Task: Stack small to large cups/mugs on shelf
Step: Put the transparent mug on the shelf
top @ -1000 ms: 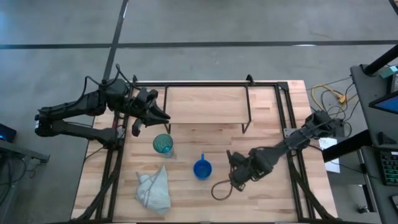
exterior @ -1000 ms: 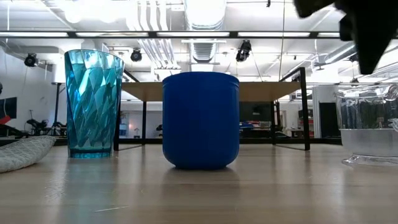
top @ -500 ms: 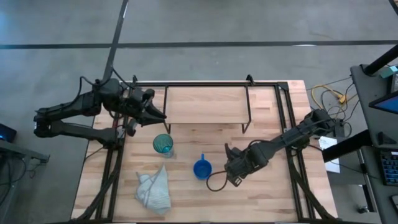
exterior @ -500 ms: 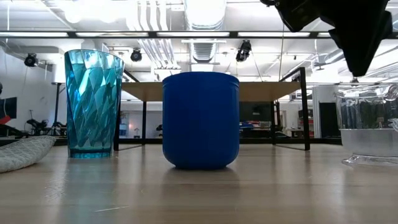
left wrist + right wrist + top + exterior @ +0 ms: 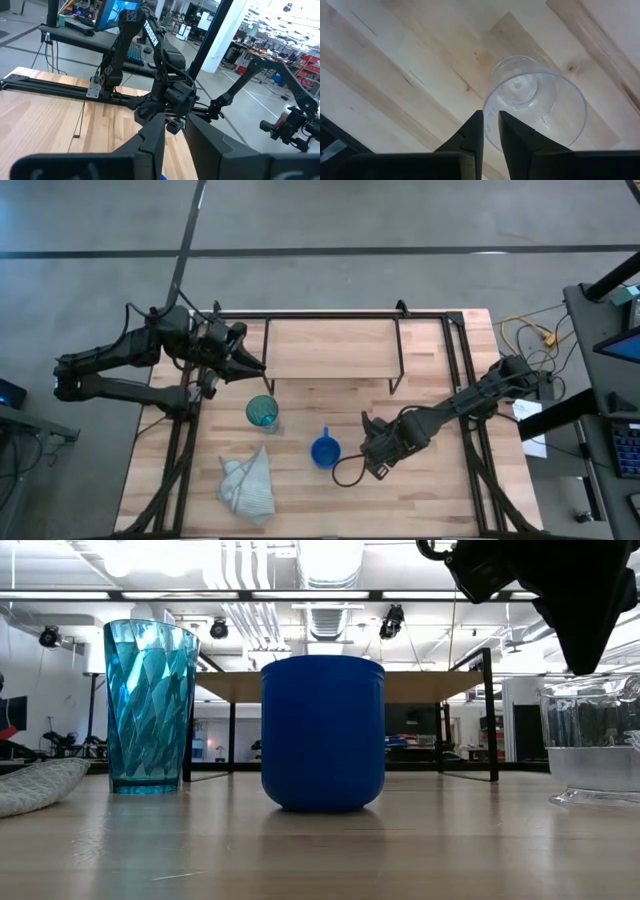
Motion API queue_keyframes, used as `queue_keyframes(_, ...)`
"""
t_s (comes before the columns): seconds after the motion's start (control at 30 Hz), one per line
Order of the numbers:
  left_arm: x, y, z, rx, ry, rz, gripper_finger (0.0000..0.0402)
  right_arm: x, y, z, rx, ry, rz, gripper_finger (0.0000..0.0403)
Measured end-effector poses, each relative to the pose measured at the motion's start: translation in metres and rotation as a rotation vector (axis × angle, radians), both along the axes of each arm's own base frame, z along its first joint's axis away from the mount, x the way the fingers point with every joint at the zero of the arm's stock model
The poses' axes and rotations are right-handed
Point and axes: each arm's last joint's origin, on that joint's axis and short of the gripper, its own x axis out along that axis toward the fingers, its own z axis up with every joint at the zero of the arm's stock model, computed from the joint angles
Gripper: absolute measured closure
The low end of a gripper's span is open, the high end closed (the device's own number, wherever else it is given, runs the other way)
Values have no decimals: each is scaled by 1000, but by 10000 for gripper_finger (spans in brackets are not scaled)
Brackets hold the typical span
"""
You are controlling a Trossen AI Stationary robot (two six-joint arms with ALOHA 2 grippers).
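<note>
- Right gripper [image 5: 372, 456]: lower centre-right of the high view, directly above the clear glass cup [image 5: 535, 107]. In the right wrist view the two dark fingers [image 5: 472, 132] sit close together with a narrow gap between them, their tips over the near rim of the cup; nothing is clamped.
- Clear glass cup: upright on the table [image 5: 420, 500], at the right edge of the low view, just right of the blue mug [image 5: 324, 451].
- Blue mug: centre of the low view, near the middle of the high view, handle toward the top of the frame.
- Teal tumbler [image 5: 262, 413]: upright, up and left of the blue mug, apart from it.
- Cloth [image 5: 247, 486]: lower left of the high view, below the tumbler.
- Shelf [image 5: 330, 350]: upper centre of the high view, with no cups on it.
- Left gripper [image 5: 250, 364]: upper left of the high view, beside the shelf's left end, raised off the table. Fingers [image 5: 150, 140] nearly together, empty.
</note>
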Motion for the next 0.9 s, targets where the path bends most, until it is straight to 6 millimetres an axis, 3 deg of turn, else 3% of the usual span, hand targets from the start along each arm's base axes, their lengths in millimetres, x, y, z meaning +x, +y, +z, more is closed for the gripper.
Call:
queue_keyframes(0.7,0,0,0,0,1,0,336,3,1,-5,13,-37,25,349)
queue_keyframes(0.9,0,0,0,0,1,0,336,1,0,-19,16,-47,11,349)
